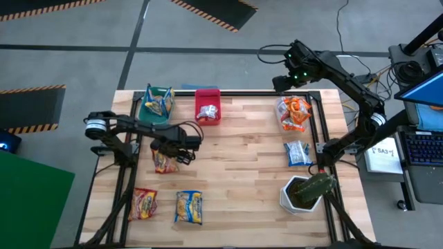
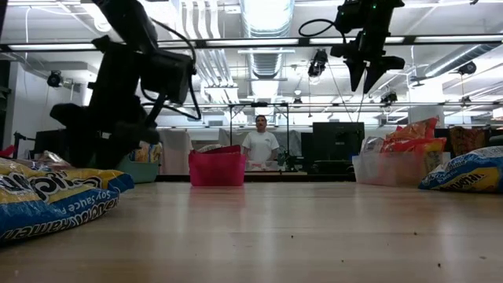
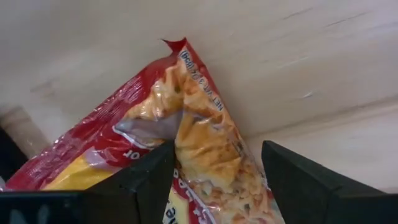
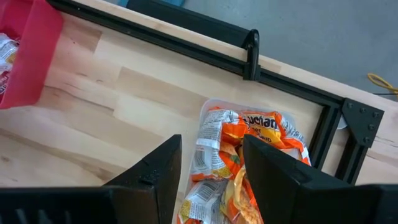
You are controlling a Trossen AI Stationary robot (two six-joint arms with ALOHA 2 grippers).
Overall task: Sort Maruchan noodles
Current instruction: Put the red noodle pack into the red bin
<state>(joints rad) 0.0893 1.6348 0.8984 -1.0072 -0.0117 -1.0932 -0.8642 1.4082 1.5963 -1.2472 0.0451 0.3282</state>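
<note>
**Maruchan noodles spread all over the table**

Left gripper (image 1: 181, 146) is low over a red packet (image 3: 180, 149), fingers spread either side of it. Right gripper (image 4: 211, 171) hangs open above the orange packets (image 1: 293, 113) by the far right edge. Two more packets (image 1: 188, 207) sit near the front edge; the middle's bare wood.

We lose the red packet (image 3: 186, 155) at the left wrist view's bottom edge; the left pincer (image 1: 181, 149) overhead partly covers it.
</note>
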